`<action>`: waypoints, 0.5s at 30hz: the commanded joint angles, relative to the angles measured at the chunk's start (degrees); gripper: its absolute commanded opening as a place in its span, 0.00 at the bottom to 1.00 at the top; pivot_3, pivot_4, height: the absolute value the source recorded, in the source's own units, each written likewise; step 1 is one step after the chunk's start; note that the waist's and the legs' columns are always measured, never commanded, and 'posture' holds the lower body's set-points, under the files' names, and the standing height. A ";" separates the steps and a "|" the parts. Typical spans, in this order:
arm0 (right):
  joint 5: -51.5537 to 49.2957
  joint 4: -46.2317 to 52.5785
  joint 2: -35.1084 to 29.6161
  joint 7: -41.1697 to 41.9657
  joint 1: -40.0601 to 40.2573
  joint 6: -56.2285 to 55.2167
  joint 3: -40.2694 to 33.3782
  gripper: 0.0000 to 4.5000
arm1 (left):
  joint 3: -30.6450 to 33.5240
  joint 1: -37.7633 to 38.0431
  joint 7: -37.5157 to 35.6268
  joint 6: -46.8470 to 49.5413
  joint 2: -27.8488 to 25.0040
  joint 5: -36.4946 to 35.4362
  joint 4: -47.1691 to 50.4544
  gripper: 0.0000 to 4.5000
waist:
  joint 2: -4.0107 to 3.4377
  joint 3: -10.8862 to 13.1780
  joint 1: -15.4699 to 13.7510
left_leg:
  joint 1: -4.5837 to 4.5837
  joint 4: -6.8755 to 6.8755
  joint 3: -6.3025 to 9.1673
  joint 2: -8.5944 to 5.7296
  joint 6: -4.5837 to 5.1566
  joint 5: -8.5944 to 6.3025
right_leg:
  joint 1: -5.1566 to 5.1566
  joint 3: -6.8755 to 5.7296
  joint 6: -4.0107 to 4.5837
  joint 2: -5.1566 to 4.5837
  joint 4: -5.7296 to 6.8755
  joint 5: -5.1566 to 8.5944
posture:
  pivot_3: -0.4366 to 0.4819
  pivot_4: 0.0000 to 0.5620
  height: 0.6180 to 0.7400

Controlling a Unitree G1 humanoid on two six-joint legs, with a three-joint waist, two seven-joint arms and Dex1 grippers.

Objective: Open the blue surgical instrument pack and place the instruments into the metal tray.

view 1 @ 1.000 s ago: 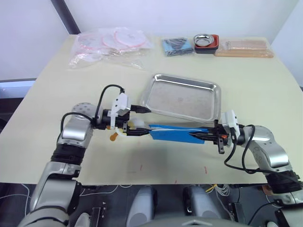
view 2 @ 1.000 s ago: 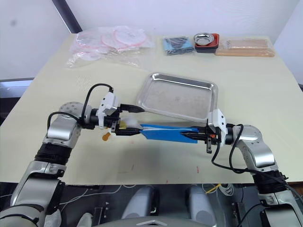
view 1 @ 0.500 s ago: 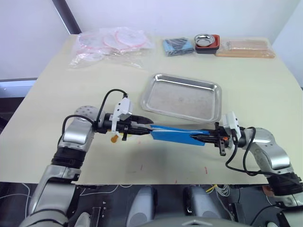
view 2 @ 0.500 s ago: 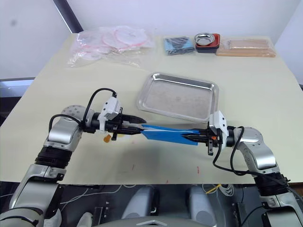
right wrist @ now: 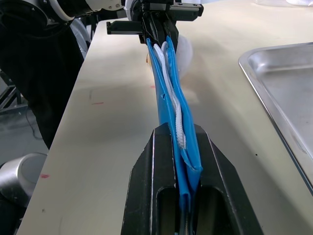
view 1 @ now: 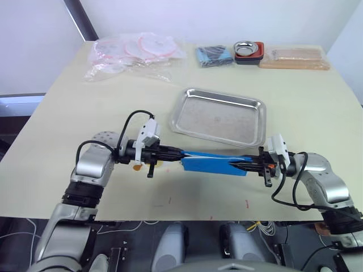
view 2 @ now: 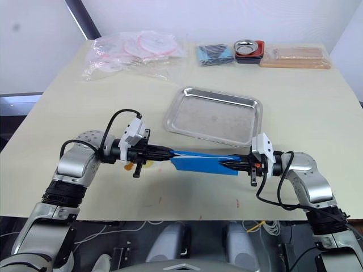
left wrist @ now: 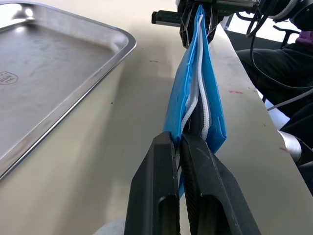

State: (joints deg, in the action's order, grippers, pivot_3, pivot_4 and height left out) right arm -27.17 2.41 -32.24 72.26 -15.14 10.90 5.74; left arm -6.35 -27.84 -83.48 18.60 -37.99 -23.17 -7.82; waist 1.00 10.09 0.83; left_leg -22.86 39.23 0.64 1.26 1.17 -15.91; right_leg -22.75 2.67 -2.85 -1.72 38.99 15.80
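The blue surgical instrument pack (view 1: 212, 164) hangs edge-up just above the table, stretched between both grippers in front of the metal tray (view 1: 218, 120). My left gripper (view 1: 180, 153) is shut on its left end; in the left wrist view the black fingertips (left wrist: 166, 147) pinch the blue edge beside the white zip (left wrist: 201, 105). My right gripper (view 1: 241, 165) is shut on the right end, and its fingers (right wrist: 164, 142) clamp the blue fabric (right wrist: 168, 93). The tray holds nothing. The instruments are hidden.
Along the table's far edge lie clear plastic bags (view 1: 133, 54), a darker blue bundle (view 1: 212, 55), a small round bowl in a red holder (view 1: 247, 51) and a tan box (view 1: 294, 58). A small orange piece (view 1: 136, 167) lies under my left wrist.
My left gripper, open wide at the pack's left end a second ago, has closed on that end. The right gripper has kept its hold and place.
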 commanded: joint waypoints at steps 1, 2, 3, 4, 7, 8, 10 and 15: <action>0.23 0.91 -0.12 -0.28 -0.39 0.73 0.21 0.00 | 0.46 -0.01 -0.41 -0.37 0.59 -1.62 2.81 0.04 | 0.00 0.00 0.00 | 0.00 0.00 0.00 0.00 0.00 0.00 | 0.00 0.00 0.00 0.00 0.00 0.00 | 0.48 0.27 1.00; 0.18 0.96 -0.19 -0.43 -0.39 0.81 0.04 0.00 | 0.46 0.01 -0.45 -0.39 0.59 -1.59 2.73 0.04 | 0.00 0.00 0.00 | 0.00 0.00 0.00 0.00 0.00 0.00 | 0.00 0.00 0.00 0.00 0.00 0.00 | 0.48 0.27 1.00; 0.06 1.02 -0.33 -0.53 -0.36 0.88 -0.24 0.16 | 0.43 0.07 -0.39 -0.47 0.65 -1.53 2.70 0.00 | 0.00 0.00 0.00 | 0.00 0.00 -0.01 0.00 0.00 0.00 | 0.00 0.00 0.00 0.00 0.00 0.00 | 0.48 0.27 1.00; 0.11 1.04 -0.43 -0.62 -0.34 0.81 -0.45 0.22 | 0.41 0.15 -0.33 -0.53 0.71 -1.48 2.70 0.00 | 0.00 0.00 -0.01 | 0.00 0.00 -0.01 0.00 0.00 0.00 | 0.00 0.00 0.00 0.00 0.00 0.00 | 0.48 0.27 1.00; 0.33 1.13 -0.69 -0.73 -0.16 0.71 -0.77 0.48 | 0.31 0.33 -0.18 -0.66 0.96 -1.25 2.70 0.00 | 0.00 0.00 -0.02 | 0.00 0.00 -0.01 -0.01 0.00 0.00 | 0.00 0.00 0.00 -0.01 -0.01 0.00 | 0.48 0.27 1.00; 0.42 1.21 -0.84 -0.68 -0.03 0.67 -0.79 0.53 | 0.30 0.28 0.01 -0.67 1.12 -1.14 2.54 0.00 | 0.00 0.00 -0.01 | 0.00 0.00 -0.01 -0.01 0.00 0.00 | 0.00 0.01 0.00 -0.01 -0.01 0.00 | 0.48 0.27 1.00; 0.39 1.45 -0.98 -0.72 0.22 0.67 -0.87 0.76 | 0.26 0.24 0.16 -0.70 1.27 -0.96 2.33 0.00 | 0.00 0.00 -0.02 | 0.00 0.00 -0.01 -0.01 0.00 0.00 | 0.00 0.01 0.00 -0.02 -0.01 0.00 | 0.48 0.27 1.00; -1.80 4.09 -2.04 -1.63 1.29 3.05 -2.74 0.98 | -0.44 0.50 -0.39 -1.37 0.93 -0.14 1.75 0.00 | 0.00 0.00 -0.04 | 0.00 0.00 -0.01 -0.01 0.00 0.00 | 0.00 0.00 0.00 -0.02 -0.01 0.00 | 0.48 0.27 1.00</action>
State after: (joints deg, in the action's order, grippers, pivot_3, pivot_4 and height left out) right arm -27.01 3.38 -33.40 71.03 -14.05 12.95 5.75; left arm -6.85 -27.59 -83.49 18.12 -36.77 -23.18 -7.19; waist 1.00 10.09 0.79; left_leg -22.87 39.23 0.63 1.26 1.17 -15.91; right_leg -22.75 2.68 -2.85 -1.74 38.98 15.80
